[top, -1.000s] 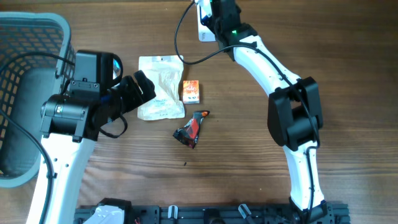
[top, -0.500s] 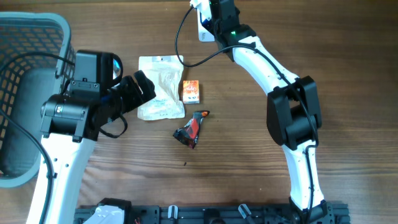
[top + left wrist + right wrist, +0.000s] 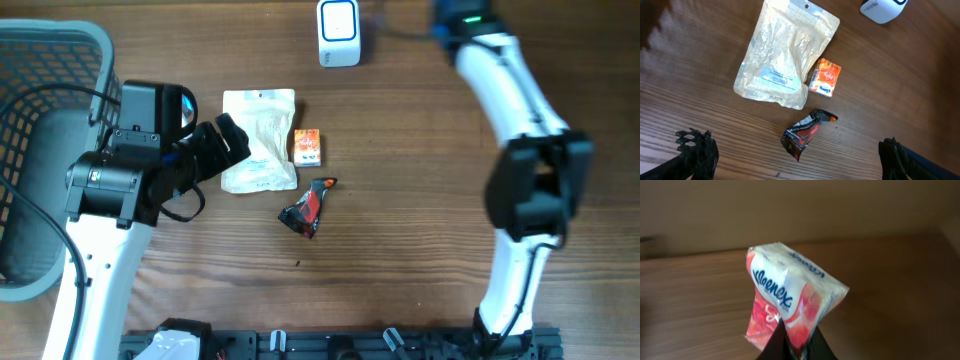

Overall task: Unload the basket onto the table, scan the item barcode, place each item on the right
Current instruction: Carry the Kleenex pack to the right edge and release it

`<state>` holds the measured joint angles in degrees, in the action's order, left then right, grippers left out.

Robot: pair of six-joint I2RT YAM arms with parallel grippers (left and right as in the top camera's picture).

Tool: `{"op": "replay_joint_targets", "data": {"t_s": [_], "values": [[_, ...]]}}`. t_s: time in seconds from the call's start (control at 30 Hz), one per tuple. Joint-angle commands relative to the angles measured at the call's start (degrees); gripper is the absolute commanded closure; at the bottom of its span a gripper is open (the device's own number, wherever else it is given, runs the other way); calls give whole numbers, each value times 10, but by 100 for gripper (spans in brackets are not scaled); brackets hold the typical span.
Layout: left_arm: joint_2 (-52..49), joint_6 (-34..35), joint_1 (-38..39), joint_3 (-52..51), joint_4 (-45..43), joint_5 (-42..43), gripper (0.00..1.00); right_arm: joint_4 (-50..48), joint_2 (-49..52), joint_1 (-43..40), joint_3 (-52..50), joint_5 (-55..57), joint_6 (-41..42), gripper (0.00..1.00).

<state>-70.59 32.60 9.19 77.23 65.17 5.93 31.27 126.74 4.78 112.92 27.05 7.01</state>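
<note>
Item: Kleenex tissue pack [image 3: 792,302], pinched by its lower edge in the right gripper [image 3: 796,341]; fingers nearly closed on the film; lifted clear of the tabletop [image 3: 400,220]
Place: the pack itself lies outside the overhead view; the right arm's wrist sits at the far edge, apart from the barcode scanner [image 3: 338,33], on the right arm's side of it
Handling: probably light and soft; the film is bunched where the fingers bite; the glossy wrap looks slippery, so an edge grip may let it twist; a hold across the flat body, with the barcode face left bare, seems safer; no barcode shows in the wrist view
Pack surface: shiny plastic film, white with blue lettering above, red-pink below; a pillowy block, creased
Scanner: white rounded block, apparently hard plastic
Left gripper [image 3: 220,150]: fingers wide, holding nothing; nearer the robot than the scanner, on the left arm's side
Other goods: all nearer the robot than the scanner; a flat translucent pouch [image 3: 260,140], crinkled; a small orange carton [image 3: 308,147] touching its edge; a crumpled black-and-red wrapper [image 3: 308,207]
Tabletop: brown wood grain
</note>
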Motion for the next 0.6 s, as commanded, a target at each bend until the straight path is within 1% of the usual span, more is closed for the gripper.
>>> {"op": "replay_joint_targets", "data": {"t_s": [0.0, 0.07, 0.13, 0.27, 0.37, 0.47, 0.57], "values": [[1, -9, -3, 5, -2, 7, 0, 75, -15, -88, 2, -24, 136, 95], [1, -9, -3, 5, -2, 7, 0, 112, -15, -142, 0, -31, 175, 95], [1, -9, -3, 5, -2, 7, 0, 132, -15, -180, -1, -31, 188, 95], [1, -9, -3, 5, -2, 7, 0, 130, -15, -251, -22, -33, 189, 95], [1, -9, -3, 5, -2, 7, 0, 96, -15, -290, -54, -37, 189, 95], [1, -9, -3, 5, -2, 7, 0, 42, -14, -316, -92, -59, 185, 95], [1, -9, -3, 5, -2, 7, 0, -25, -14, -341, -137, -55, 185, 95]]}}
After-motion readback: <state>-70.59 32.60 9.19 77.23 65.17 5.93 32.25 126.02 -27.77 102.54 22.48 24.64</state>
